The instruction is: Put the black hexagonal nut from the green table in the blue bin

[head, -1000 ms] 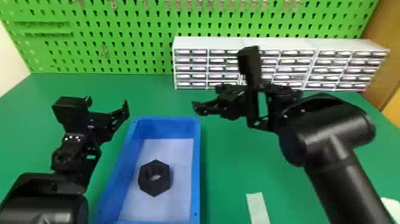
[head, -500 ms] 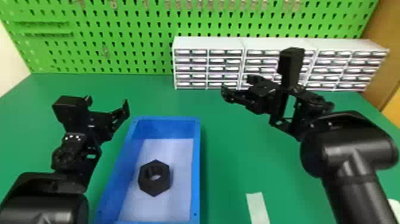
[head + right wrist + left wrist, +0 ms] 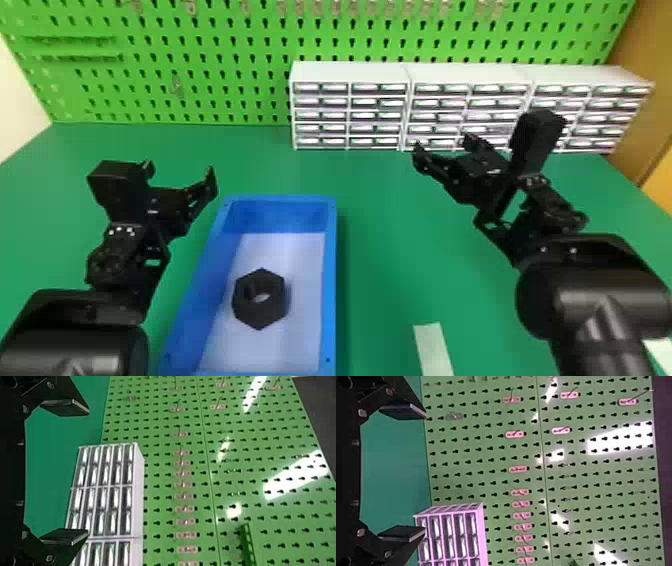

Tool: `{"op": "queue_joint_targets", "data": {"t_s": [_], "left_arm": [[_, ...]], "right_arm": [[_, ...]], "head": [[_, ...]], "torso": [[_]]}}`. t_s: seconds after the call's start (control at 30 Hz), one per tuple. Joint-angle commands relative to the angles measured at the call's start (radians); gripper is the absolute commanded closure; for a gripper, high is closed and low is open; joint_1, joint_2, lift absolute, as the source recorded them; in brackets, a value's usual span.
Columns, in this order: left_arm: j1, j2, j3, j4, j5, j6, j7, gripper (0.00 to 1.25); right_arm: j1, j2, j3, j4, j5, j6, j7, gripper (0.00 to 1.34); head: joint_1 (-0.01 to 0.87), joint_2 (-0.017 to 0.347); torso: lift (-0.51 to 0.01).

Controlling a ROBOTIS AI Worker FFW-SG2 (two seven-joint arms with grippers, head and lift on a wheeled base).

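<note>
Black hexagonal nut [image 3: 271, 314] in blue bin [image 3: 329, 280], on the pale floor, hex face up, nearer the bin's left wall than its right. Placing looks done; step in hand reads as clearing off. Next move: right gripper [image 3: 442, 142] only needs to go to a rest pose, nothing to grasp, no regrip needed. It's over the green table [image 3: 385, 225], right of bin, fingers spread, holding nothing. Left gripper [image 3: 180, 170] left of bin, also spread and empty, probably idle. Nut look: dark, dull, chunky, six-sided, round hole right through, pale floor visible in it. Thread: can't tell.
</note>
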Motion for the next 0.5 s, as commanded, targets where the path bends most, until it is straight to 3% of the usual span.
{"op": "queue_joint_targets", "data": {"t_s": [0.0, 0.47], "left_arm": [[0.001, -0.001, 0.001, 0.000, 0.001, 0.000, 0.000, 0.25], [0.004, -0.001, 0.003, 0.000, 0.002, 0.000, 0.000, 0.25]], "right_arm": [[0.023, 0.008, -0.009, 0.036, 0.004, -0.076, -0.026, 0.22], [0.075, 0.037, -0.023, 0.084, 0.075, -0.240, -0.147, 0.22]], "head": [[0.686, 0.052], [0.686, 0.052]], "torso": [[-0.097], [-0.097]]}}
